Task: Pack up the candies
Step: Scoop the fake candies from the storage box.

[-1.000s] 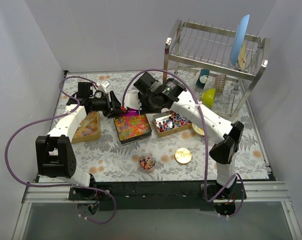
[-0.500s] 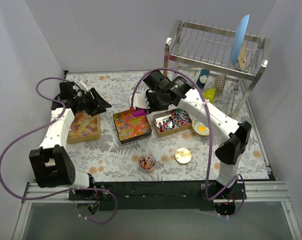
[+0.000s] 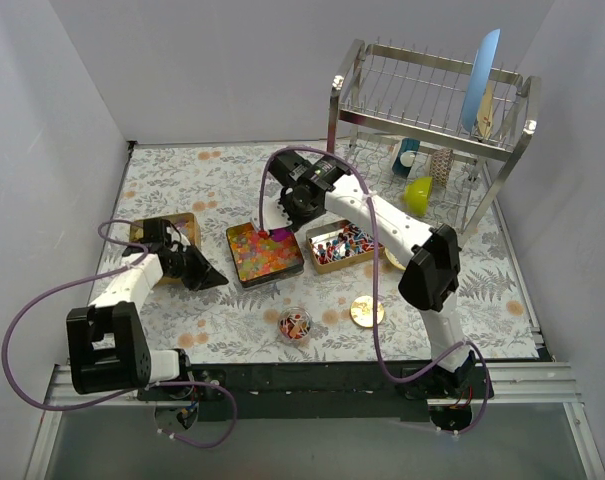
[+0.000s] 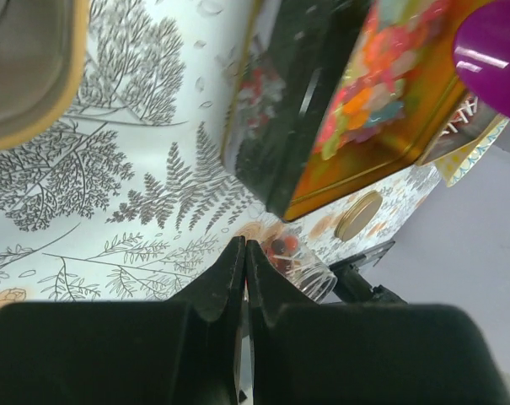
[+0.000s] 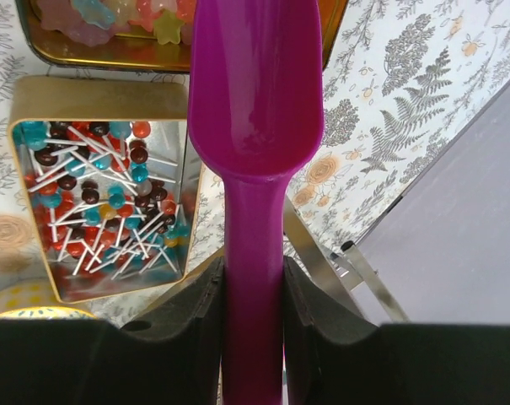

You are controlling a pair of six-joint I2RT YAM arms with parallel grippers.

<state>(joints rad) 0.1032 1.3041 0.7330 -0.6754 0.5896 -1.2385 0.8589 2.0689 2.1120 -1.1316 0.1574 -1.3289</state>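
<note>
Top external first: scoop poised at middle tin, other arm hanging low

Top external: the right pincer is gripping the purple scoop and holding it over the far edge of the middle tin. The candies are lying in that tin, so it is likely lining up a dip. Meanwhile the left pincer is hanging low over the table just beside that tin, clear of the scoop. Near the front the small jar is standing, probably the target.

Left wrist: fingers are pressing together, holding nothing.

Right wrist: jaws are clamping the scoop's handle. Its bowl is looking empty, with the lollipop tin lying alongside.
</note>
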